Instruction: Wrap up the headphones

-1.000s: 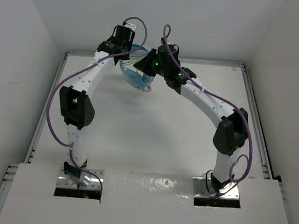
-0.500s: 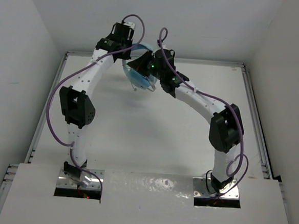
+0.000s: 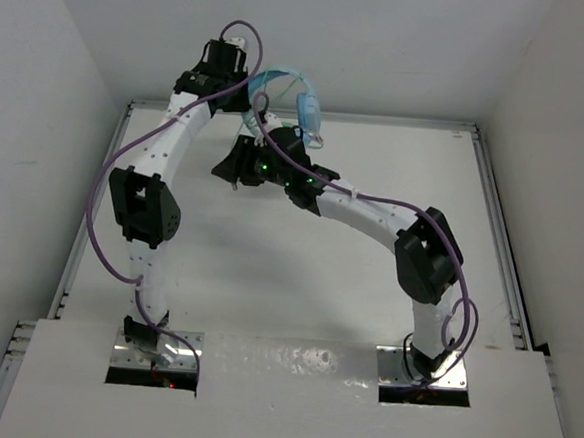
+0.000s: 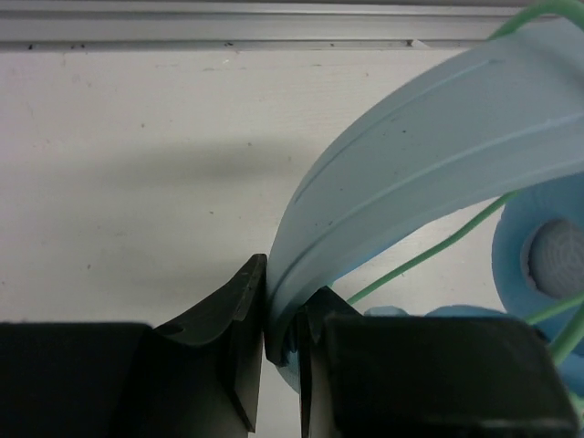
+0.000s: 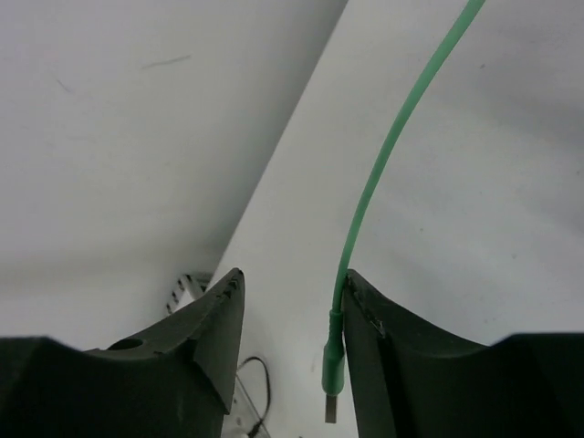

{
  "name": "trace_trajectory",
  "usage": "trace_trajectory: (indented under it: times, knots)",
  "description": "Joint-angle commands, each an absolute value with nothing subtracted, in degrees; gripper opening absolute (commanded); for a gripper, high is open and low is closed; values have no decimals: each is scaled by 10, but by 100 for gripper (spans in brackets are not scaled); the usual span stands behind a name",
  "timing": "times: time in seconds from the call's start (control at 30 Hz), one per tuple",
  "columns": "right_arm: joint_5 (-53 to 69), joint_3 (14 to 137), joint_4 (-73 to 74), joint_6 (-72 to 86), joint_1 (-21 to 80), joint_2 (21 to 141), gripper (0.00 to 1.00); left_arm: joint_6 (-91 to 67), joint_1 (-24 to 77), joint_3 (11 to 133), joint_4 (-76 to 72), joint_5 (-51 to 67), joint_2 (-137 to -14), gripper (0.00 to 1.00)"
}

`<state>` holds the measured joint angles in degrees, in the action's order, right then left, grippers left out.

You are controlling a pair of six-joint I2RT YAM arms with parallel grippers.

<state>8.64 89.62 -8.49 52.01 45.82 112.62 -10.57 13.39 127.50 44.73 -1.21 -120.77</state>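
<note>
The light blue headphones (image 3: 282, 78) hang in the air at the back of the table, ear cup (image 3: 308, 110) lowest. My left gripper (image 3: 247, 81) is shut on the curved headband (image 4: 429, 164), with an ear cup (image 4: 547, 255) to its right in the left wrist view. The thin green cable (image 4: 429, 260) loops under the band. My right gripper (image 3: 222, 169) is below and left of the headphones. Its jaws are open (image 5: 292, 278). The cable's free end (image 5: 392, 155) and its plug (image 5: 333, 383) hang between them, against the right finger.
The white table (image 3: 300, 250) has a raised rail (image 3: 497, 223) on each side and white walls at the back and sides. Purple arm cables (image 3: 109, 186) loop beside both arms. A thin dark wire (image 5: 255, 401) shows far below the right gripper.
My left gripper has turned the headphones. My right gripper has moved away from the headphones, down and to the left.
</note>
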Motion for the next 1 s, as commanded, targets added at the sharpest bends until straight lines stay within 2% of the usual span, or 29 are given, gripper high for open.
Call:
trace_trajectory:
  times: [0.0,0.3,0.37,0.43,0.6,0.73,0.77,0.83,0.87,0.9,0.93,0.97]
  knots:
    - [98,911,-76,457,450,1122,47,-142,127,1302,396,22,-1170,0]
    - [144,788,-79,354,453,1061,58,-143,100,1316,392,28,-1166,0]
    - [160,760,-97,318,454,1047,68,-133,100,1323,389,22,-1166,0]
    - [178,743,-102,297,457,1031,75,-112,100,1325,387,18,-1166,0]
    - [203,683,-128,207,456,938,76,-46,100,1310,382,23,-1165,0]
    - [137,667,-97,141,455,848,65,50,100,1282,382,71,-1155,0]
    - [121,677,-87,128,449,822,55,62,101,1264,381,99,-1151,0]
    - [72,699,-54,120,442,807,44,105,103,1245,377,131,-1136,0]
    - [49,714,-36,115,439,804,31,124,105,1235,382,147,-1134,0]
    - [24,757,-2,117,427,808,25,148,112,1234,391,182,-1132,0]
    - [5,782,23,121,418,812,20,209,117,1234,420,202,-1129,0]
    - [-16,804,39,141,404,817,21,242,123,1231,438,217,-1127,0]
